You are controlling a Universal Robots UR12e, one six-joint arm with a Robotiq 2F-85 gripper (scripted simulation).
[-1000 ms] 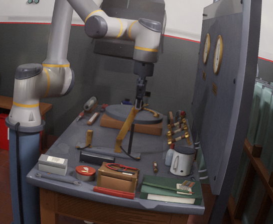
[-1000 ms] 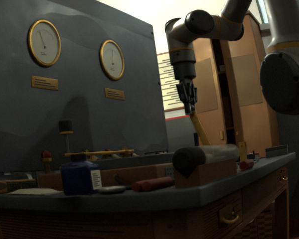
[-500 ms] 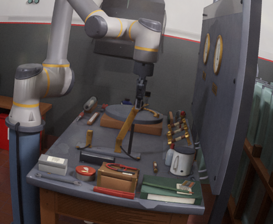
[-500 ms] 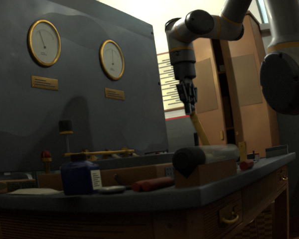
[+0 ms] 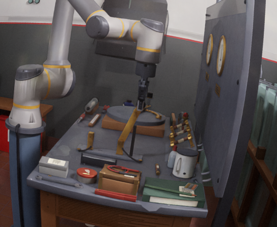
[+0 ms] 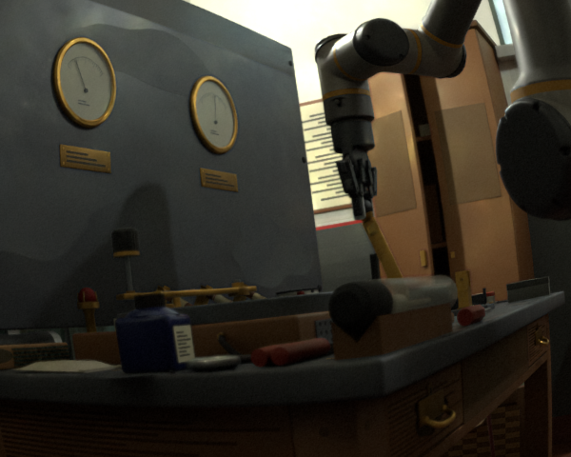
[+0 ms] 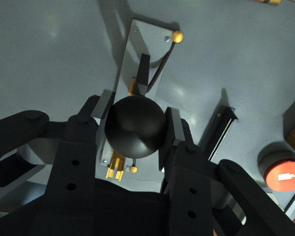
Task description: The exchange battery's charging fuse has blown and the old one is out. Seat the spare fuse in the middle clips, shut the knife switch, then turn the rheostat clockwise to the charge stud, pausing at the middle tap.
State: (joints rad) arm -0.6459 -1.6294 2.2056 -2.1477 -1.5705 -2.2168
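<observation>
The black ball knob (image 7: pixel 135 126) at the top of the knife switch's brass blade (image 5: pixel 128 129) sits between my fingers, and my gripper (image 7: pixel 135 127) is closed on it from above. The blade stands raised at a slant from its hinge on the grey base plate (image 5: pixel 109 153), and the brass jaw post (image 5: pixel 90 140) stands apart at the plate's other end. Three fuses lie in the brass clips (image 5: pixel 181 132) to the right. The rheostat disc (image 5: pixel 135 115) sits on its wooden block behind, with a brass arm (image 5: pixel 154 113) across it.
A black upright post (image 5: pixel 133 140) stands beside the blade. A white mug (image 5: pixel 184 162), a wooden box (image 5: pixel 119 179), a red tin (image 7: pixel 282 174) and green books (image 5: pixel 173 194) crowd the bench front. The slate instrument panel (image 5: pixel 226 96) rises at the right.
</observation>
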